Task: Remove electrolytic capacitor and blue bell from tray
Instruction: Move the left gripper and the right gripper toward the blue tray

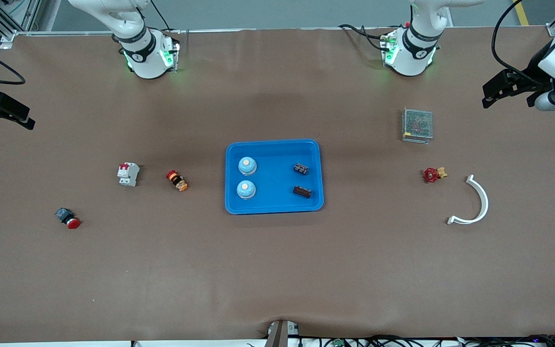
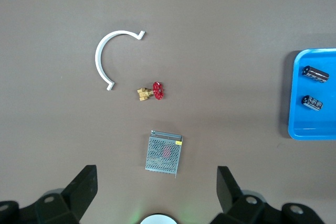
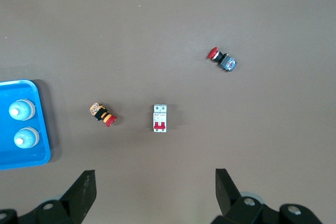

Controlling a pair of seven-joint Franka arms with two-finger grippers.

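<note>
Nothing removed yet. At frame centre, the tray (image 1: 274, 176) holds two blue bells (image 1: 247, 165) and two capacitors (image 1: 300, 168). The left gripper (image 1: 508, 89), upper right of the frame, and the right gripper (image 1: 3, 112), upper left, are spread wide, empty, waiting.

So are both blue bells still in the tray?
In. Both blue bells sit upright inside the tray, toward the right arm's end, with two dark capacitors alongside.

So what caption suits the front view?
Blue tray holding two bells and two capacitors, both pincers open at the table's ends.
</note>
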